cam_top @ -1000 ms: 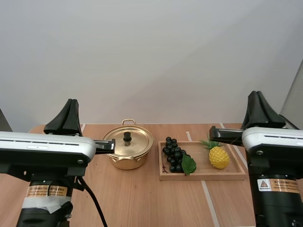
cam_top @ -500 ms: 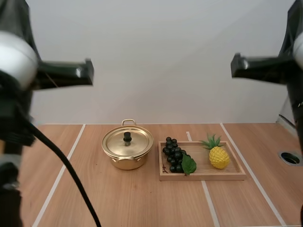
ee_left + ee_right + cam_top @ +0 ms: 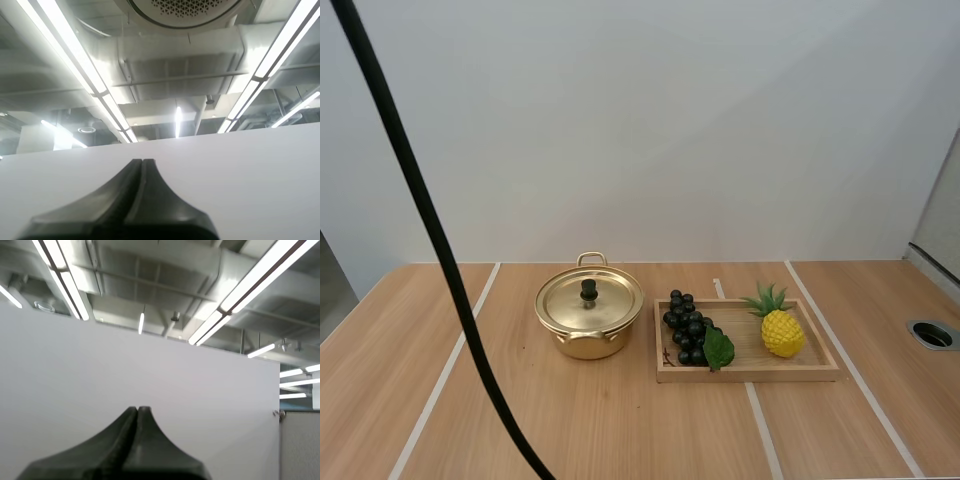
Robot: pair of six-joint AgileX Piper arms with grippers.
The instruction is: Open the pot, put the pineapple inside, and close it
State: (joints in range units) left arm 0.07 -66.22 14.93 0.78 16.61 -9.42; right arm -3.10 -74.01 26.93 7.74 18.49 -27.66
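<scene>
No writing, label, brand, number or sign can be read anywhere. The golden pot [image 3: 588, 343] left of centre in the frame, the pineapple [image 3: 783, 333] to the right of it, the wooden tray [image 3: 750, 373] and the counter [image 3: 620, 430] all show no readable lettering.
</scene>
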